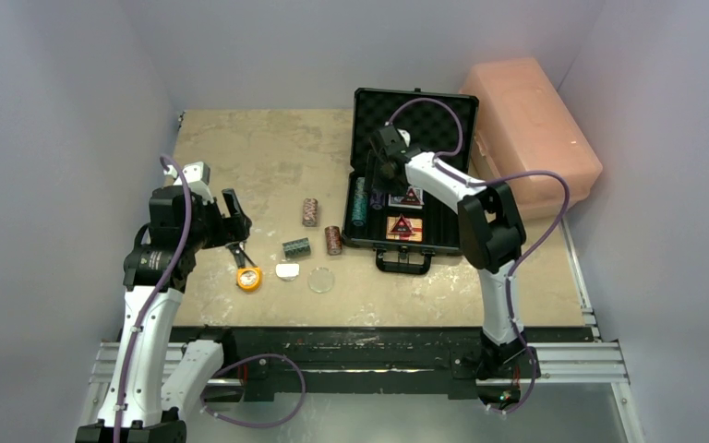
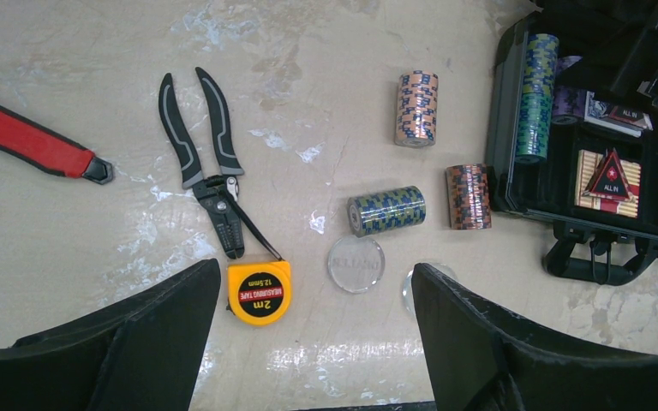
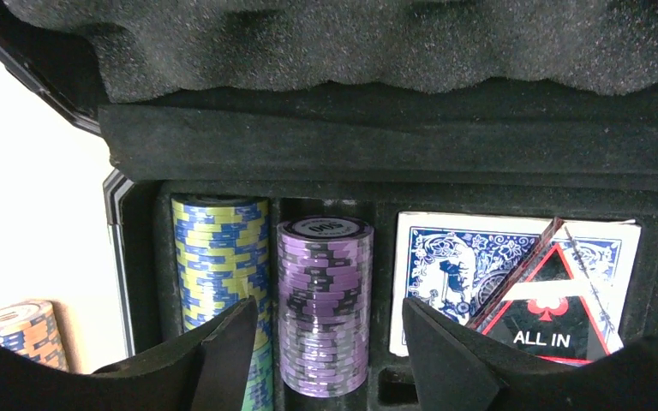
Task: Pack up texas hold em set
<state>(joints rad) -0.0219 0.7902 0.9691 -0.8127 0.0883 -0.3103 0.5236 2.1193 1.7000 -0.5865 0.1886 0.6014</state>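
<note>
Clerk: Item: case (image 1: 374,111), black, lid up, at 1 o'clock on the table (image 1: 240,157). Inside are a teal stack (image 3: 218,257), a purple stack (image 3: 321,257) and a card deck (image 3: 445,265).

Checker: Grippers?

Clerk: The right gripper (image 3: 330,304) is inside the case. Its jaws are apart, straddling the purple stack with a gap on each side, and they hold nothing. The left gripper (image 2: 315,269) is spread wide and empty over the pliers, left of the loose pieces.

Checker: Loose pieces?

Clerk: From the left gripper, the orange stack (image 2: 416,108) is at 3 o'clock, the brown stack (image 2: 468,197) at 3 o'clock farther out and the blue-green stack (image 2: 386,211) at 4 o'clock, lying on its side. A clear disc (image 2: 355,264) lies just beside it.

Checker: Hazards?

Clerk: A crooked lift by the right gripper would likely clip the purple stack and tip it. The stack on its side may roll under a pinch. The disc is flat and may slip. The tape measure (image 2: 259,291) lies near the disc and could be taken by mistake.

Checker: Differences between views?

Clerk: Only the right wrist view shows the gaps beside the purple stack. Only the left wrist view shows the pliers (image 2: 210,163) whole. Only the top view shows the pink box (image 1: 535,138).
</note>
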